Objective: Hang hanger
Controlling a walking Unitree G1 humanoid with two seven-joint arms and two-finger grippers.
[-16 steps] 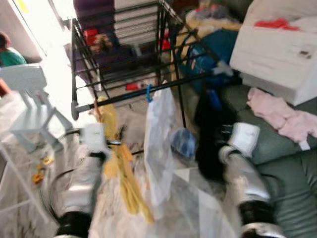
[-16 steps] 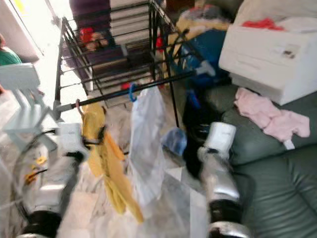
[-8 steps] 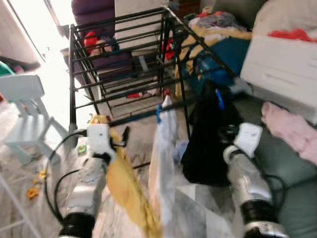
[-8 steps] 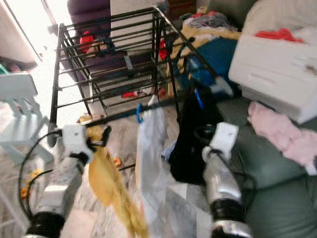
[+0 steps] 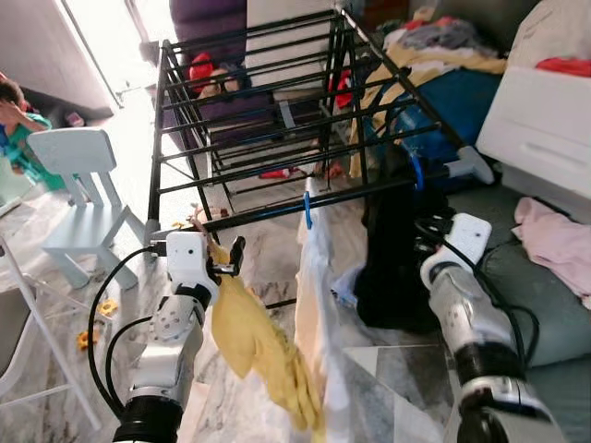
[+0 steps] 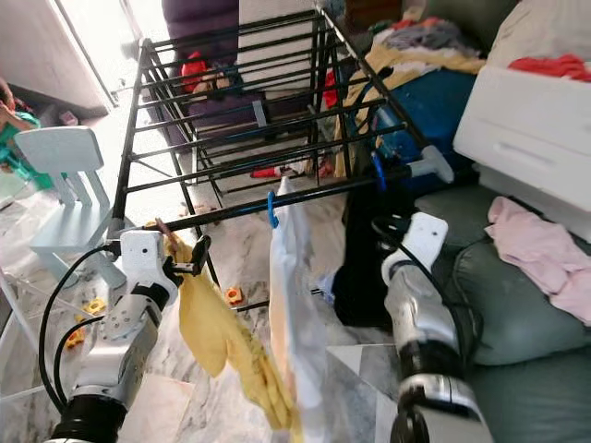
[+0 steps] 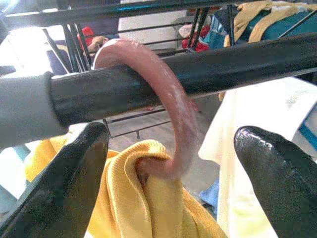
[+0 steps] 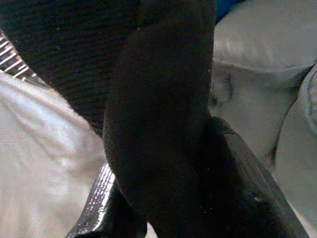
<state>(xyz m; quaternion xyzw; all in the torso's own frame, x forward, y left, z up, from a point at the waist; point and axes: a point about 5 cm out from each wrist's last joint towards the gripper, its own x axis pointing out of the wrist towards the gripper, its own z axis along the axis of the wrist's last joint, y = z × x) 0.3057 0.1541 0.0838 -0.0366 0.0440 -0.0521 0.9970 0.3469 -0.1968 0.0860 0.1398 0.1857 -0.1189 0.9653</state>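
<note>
A black drying rack [image 5: 259, 120] stands in front of me. Its near rail [image 7: 208, 69] carries a pink hanger hook [image 7: 171, 104], and a yellow garment [image 5: 249, 332] hangs from that hook. My left gripper [image 7: 173, 168] is open just under the rail, one finger either side of the hook without touching it. Further along the rail hang a white garment [image 5: 319, 277] on a blue hook [image 5: 307, 205] and a black garment [image 5: 388, 249] on another blue hook [image 5: 416, 171]. My right gripper [image 5: 423, 238] is against the black garment, shut on its fabric [image 8: 158, 99].
A white child's chair [image 5: 83, 185] and a person [image 5: 14, 111] are at the left. A green sofa [image 5: 545, 309] with a pink cloth [image 5: 559, 240] and a white box [image 5: 545, 120] lies at the right. Piled clothes [image 5: 434, 46] sit behind the rack. Small orange toys [image 5: 92, 337] dot the floor.
The whole picture has shifted and sharpened as the camera moved. Both grippers have come nearer the rail; I see no clear change in grip.
</note>
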